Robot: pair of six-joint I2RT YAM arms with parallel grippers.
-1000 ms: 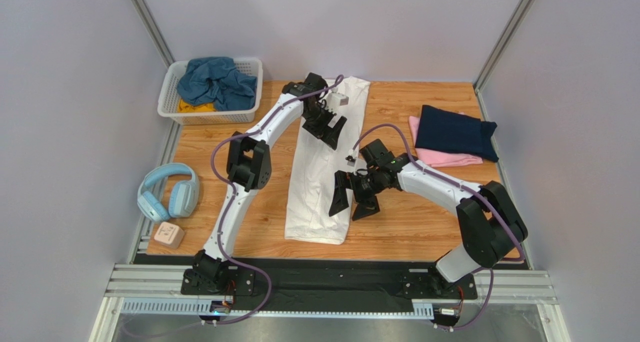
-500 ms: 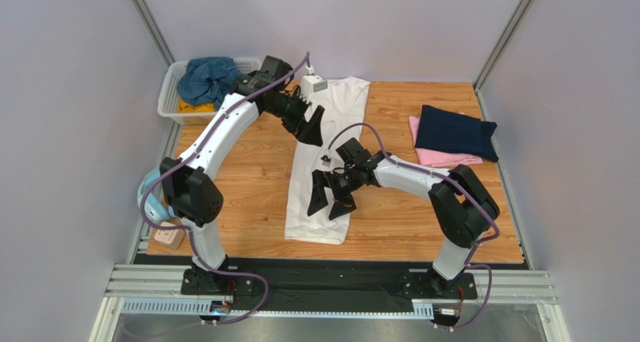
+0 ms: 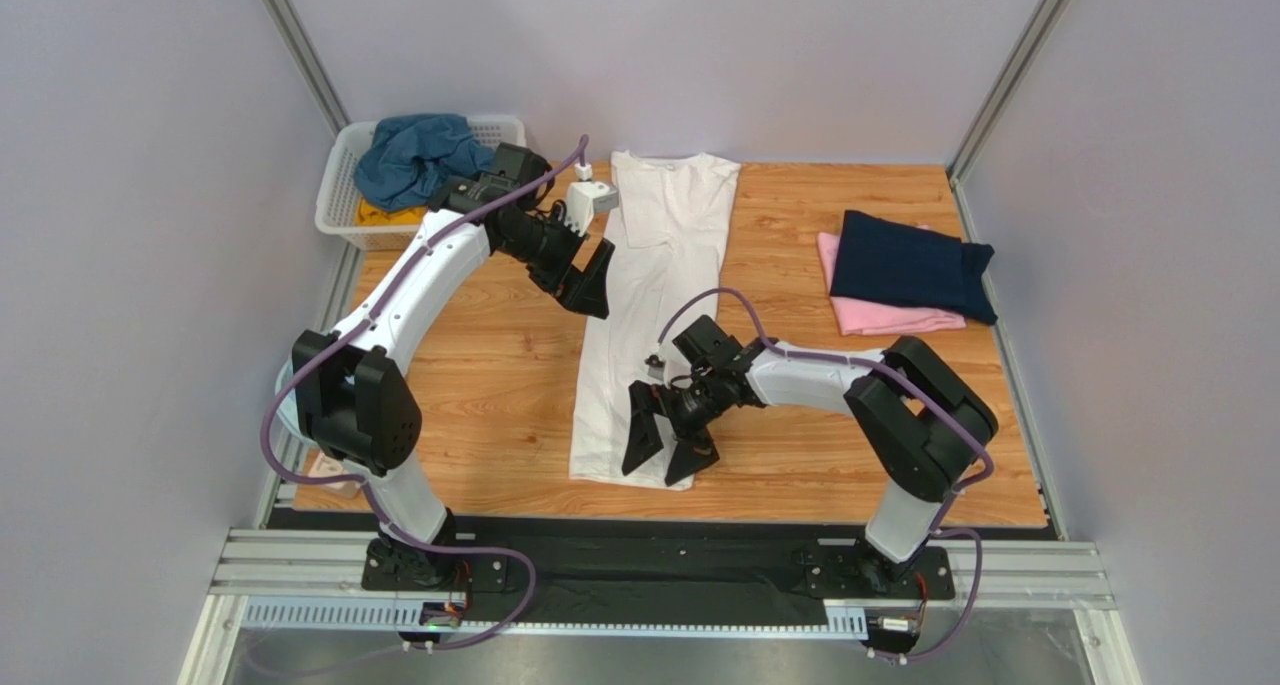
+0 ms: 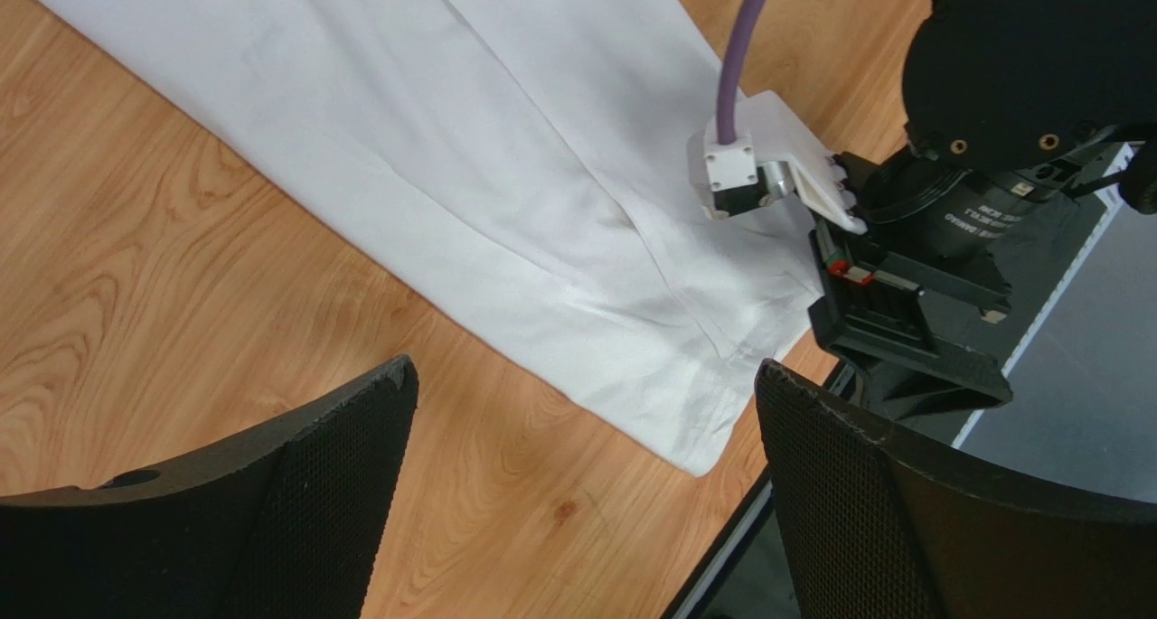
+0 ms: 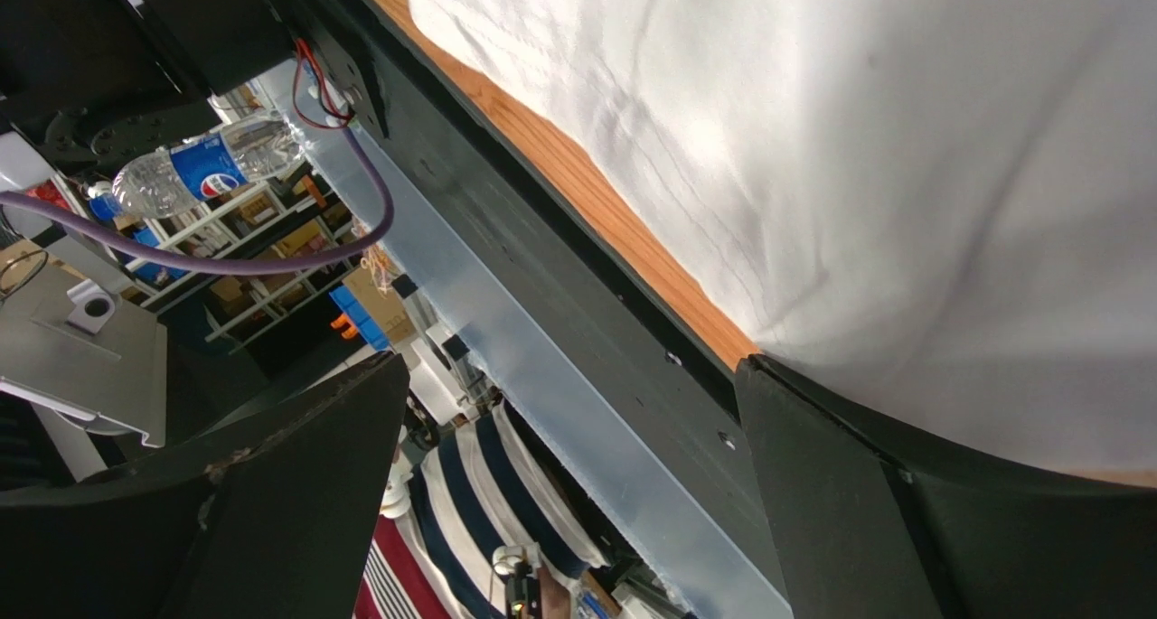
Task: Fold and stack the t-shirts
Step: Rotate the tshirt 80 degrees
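Top external, left to right: teal-blue t-shirt (image 3: pixel 421 157) bunched in the basket (image 3: pixel 428 237) at far left; left gripper (image 3: pixel 583 276) jaws apart, empty, just off the left edge of the white t-shirt (image 3: pixel 649 318); right gripper (image 3: pixel 669 442) jaws apart, empty, over that shirt's near hem; navy t-shirt (image 3: pixel 912 262) folded on the pink t-shirt (image 3: pixel 887 319) at far right. White shirt lies as a narrow strip between the arms, long axis far-to-near, collar at the far end. Right gripper is nearer the hem and left nearer the collar half, so a hem-toward-collar fold looks likely next.
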